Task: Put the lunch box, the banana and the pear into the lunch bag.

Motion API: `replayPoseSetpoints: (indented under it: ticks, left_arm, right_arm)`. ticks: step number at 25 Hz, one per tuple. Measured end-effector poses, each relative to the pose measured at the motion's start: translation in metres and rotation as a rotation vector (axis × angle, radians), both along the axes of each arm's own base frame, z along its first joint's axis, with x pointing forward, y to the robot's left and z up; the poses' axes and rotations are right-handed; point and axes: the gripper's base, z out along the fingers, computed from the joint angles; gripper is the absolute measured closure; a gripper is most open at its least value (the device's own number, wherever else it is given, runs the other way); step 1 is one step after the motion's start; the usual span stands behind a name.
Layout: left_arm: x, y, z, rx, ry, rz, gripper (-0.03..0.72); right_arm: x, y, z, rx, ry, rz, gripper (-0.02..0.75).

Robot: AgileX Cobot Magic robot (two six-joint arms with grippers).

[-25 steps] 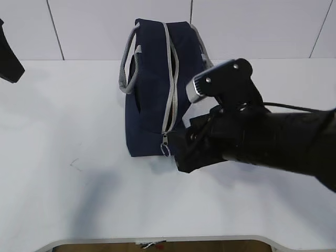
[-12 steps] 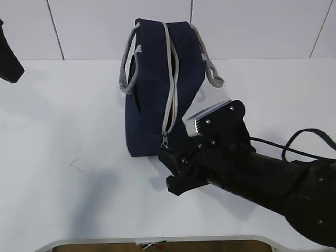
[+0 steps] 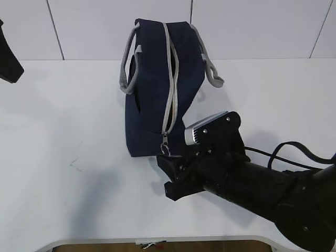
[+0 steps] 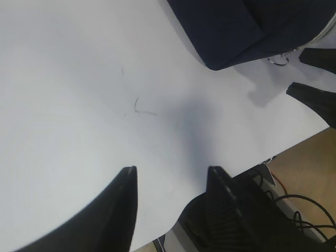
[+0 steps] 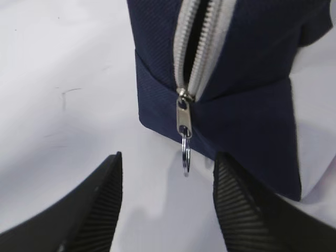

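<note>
The navy lunch bag [image 3: 152,89] stands on the white table with its grey zipper running toward me. The zipper slider and metal ring pull [image 3: 166,150] hang at the bag's near end. In the right wrist view the zipper [image 5: 197,47] gapes above the slider, and the ring [image 5: 185,155] hangs between the open fingers of my right gripper [image 5: 169,156] without touching them. My right gripper [image 3: 165,176] sits low on the table just in front of the bag. My left gripper [image 4: 172,169] is open and empty above bare table, left of the bag [image 4: 226,31]. The lunch box, banana and pear are out of view.
The bag's grey handles [image 3: 126,68] droop to both sides. The table's front edge [image 3: 157,240] lies close behind my right gripper. Part of my left arm [image 3: 8,58] shows at the far left edge. A faint scratch mark [image 3: 76,165] is on the table.
My right arm has dropped lower at the bag's near end, bringing the open gripper around the ring pull. The bag and left arm have not moved.
</note>
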Motion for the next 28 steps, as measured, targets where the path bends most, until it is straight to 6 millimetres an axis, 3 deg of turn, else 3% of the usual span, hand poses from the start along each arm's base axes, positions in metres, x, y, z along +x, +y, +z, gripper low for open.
replayPoseSetpoints:
  ticks: [9, 16, 28]
  left_arm:
    - [0.000, 0.000, 0.000, 0.000, 0.000, 0.000, 0.360]
    - [0.000, 0.000, 0.000, 0.000, 0.000, 0.000, 0.360]
    - [0.000, 0.000, 0.000, 0.000, 0.000, 0.000, 0.370]
  right_arm:
    - [0.004, 0.003, -0.020, 0.003, 0.003, 0.000, 0.292]
    - [0.011, 0.008, -0.014, 0.026, -0.027, -0.002, 0.295]
    - [0.012, 0.008, -0.014, 0.023, -0.019, -0.005, 0.372]
